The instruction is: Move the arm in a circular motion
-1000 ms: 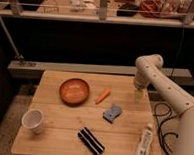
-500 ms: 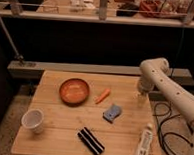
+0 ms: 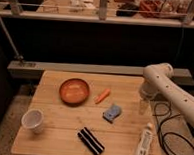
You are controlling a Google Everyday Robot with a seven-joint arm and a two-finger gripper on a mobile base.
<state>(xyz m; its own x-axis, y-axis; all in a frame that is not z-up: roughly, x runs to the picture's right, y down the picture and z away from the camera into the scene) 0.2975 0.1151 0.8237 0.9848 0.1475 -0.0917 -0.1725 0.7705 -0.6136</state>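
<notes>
The arm [image 3: 173, 92] reached in from the right, its bulbous joint above the table's [image 3: 66, 140] right edge, well clear of everything on it. It seemed mid-circle; the next move called for sweeping onward without dipping toward the carrot [image 3: 102, 96] or sponge [image 3: 112, 112]. The gripper [image 3: 144, 106] hung below the joint, over the right edge, touching nothing.

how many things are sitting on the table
6: bowl back left, carrot beside it, sponge centre, cup front left, black bar front, bottle front right. Hand hangs over right edge.
</notes>
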